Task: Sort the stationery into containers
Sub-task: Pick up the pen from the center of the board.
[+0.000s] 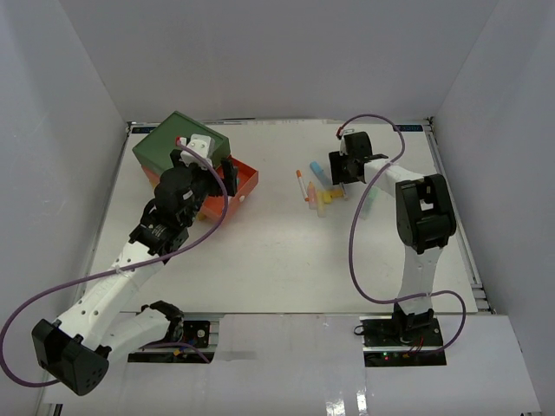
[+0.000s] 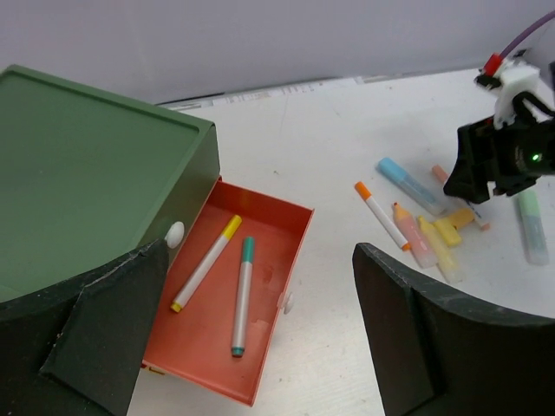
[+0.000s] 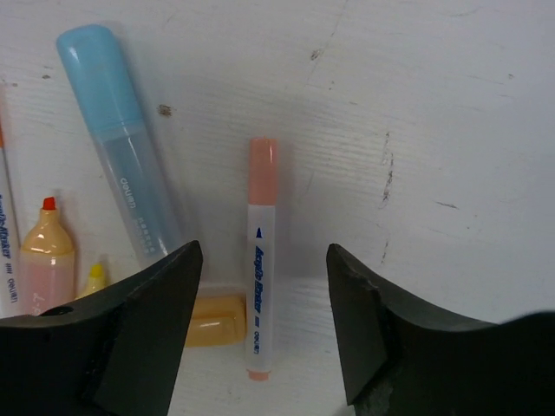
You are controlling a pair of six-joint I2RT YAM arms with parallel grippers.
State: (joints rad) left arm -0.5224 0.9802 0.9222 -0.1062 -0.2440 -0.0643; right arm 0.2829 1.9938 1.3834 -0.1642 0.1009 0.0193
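While the white bench (image 1: 286, 260) takes up most of the overhead view, the biggest thing on it is the green-topped chest (image 1: 169, 143) at its far left corner. Its orange-red drawer (image 2: 260, 329) is pulled out toward the middle of the bench. Something yellow peeks out from under that drawer.

The left gripper (image 2: 260, 250) hangs above the open drawer with its jaws wide apart and nothing between them. Its fingers (image 2: 104, 338) cut off the drawer's near left corner in the wrist view. Two pens lie side by side on the drawer floor below it, a yellow-capped pen (image 2: 206, 263) and a green-capped pen (image 2: 242, 297). They are near each other but not touching.

The right gripper (image 3: 262, 260) is low over the loose pile at the far right of the bench. Its jaws are apart and stand on either side of a peach-capped pen (image 3: 263, 173) without touching it. The pen runs lengthwise down the gap, cap away from the wrist.

Just left of it a blue marker (image 3: 117, 139) lies slanted. Its lower end goes behind the left finger. Beyond that sit a pink highlighter (image 3: 43, 260), partly hidden, and a yellow cap (image 3: 212, 319).

Seen from the left wrist, an orange-capped pen (image 2: 380, 214) lies at the pile's left edge and a mint marker (image 2: 531, 227) at its right.
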